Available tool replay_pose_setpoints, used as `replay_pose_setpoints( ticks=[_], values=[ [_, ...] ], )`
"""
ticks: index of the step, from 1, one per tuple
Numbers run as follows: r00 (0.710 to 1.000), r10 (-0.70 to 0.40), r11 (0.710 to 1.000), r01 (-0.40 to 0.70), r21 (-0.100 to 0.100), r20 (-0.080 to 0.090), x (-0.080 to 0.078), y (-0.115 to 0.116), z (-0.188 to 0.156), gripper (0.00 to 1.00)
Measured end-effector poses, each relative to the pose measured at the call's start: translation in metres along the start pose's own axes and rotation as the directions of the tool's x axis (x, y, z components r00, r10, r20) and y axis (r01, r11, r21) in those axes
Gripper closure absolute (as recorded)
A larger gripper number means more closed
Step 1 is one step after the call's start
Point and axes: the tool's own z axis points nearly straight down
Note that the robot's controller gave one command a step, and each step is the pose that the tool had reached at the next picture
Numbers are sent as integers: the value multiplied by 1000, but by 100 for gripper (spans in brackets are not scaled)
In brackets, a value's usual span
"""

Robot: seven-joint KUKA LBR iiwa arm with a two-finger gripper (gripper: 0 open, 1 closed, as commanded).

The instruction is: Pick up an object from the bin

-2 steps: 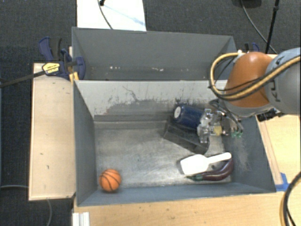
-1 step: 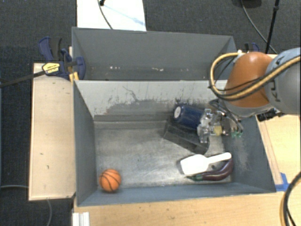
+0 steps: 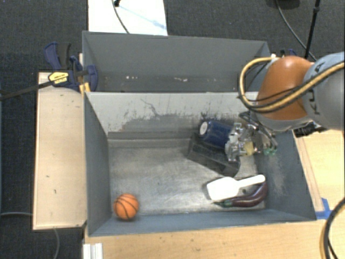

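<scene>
The arm is reaching into the grey metal bin [image 3: 97, 161] from the right, with its orange cover [image 3: 285, 88] and looped cables [image 3: 249, 72] hanging above the bin's right rear corner. The gripper [image 3: 238, 142] is sitting low over the floor in the right half of the bin, just beside the right end of a dark blue can [image 3: 214, 133]. The can is lying on its side near the back wall, its round end facing the left front. It is resting on the upper edge of a flat black slab [image 3: 206, 154] that is lying slanted beneath it. Pale marks are showing on the can's side, but they are too small to be read as writing or a brand. Whether the claw is wide, narrow or clamping the can cannot be told.

In front of the gripper, near the front wall, 2 things are lying together. A white scoop [image 3: 233, 187] is pointing its broad blade left, and a dark purple aubergine-shaped thing [image 3: 252, 198] is curving along under the scoop's handle and touching it. 1 small orange ball [image 3: 127, 206], lined like a basketball, is sitting alone in the front left corner, well apart from everything else.
</scene>
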Motion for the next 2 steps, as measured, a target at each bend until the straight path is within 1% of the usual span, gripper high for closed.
replay_pose_setpoints(
  ticks=[1, 2],
  values=[
    [1000, -21, 1000, 21, -2, -3, 2, 27, -6, 100],
    [998, -55, 998, 55, -6, -20, 30, 35, -13, 0]
  ],
)
